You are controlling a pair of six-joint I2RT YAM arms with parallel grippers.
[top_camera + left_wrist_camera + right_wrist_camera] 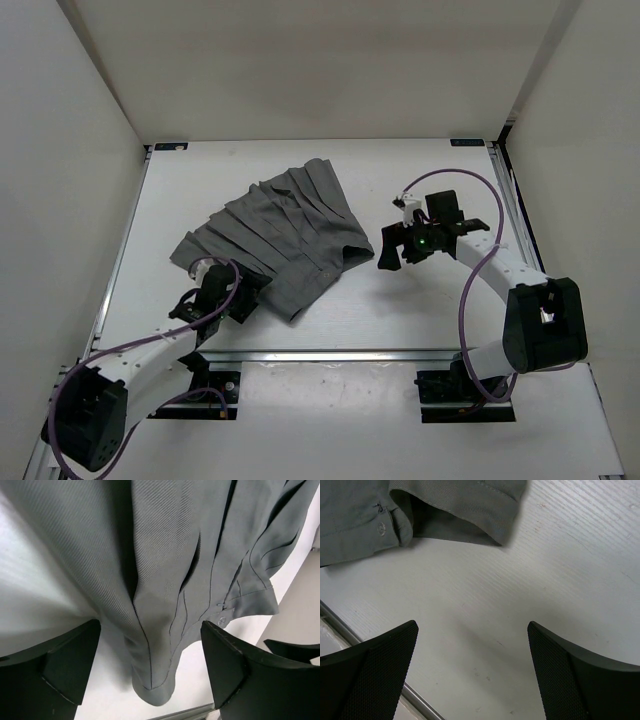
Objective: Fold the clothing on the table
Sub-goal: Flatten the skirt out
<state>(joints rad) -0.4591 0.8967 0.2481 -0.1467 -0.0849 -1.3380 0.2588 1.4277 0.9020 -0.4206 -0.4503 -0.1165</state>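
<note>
Top external, left arm (150, 350) at clothing (290, 235) edge, right arm (492, 262) beside it, jaws spread.

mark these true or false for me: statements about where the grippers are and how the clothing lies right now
1. The right gripper is clamped on a corner of the clothing. False: it is open over bare table, beside the garment and not touching it.
2. In the left wrist view, fabric of the clothing lies between the open fingers of the left gripper. True.
3. The clothing is already folded into a neat square. False: it lies spread out and rumpled, with its pleats fanning across the table.
4. A button shows on the clothing in the right wrist view. True.
</note>
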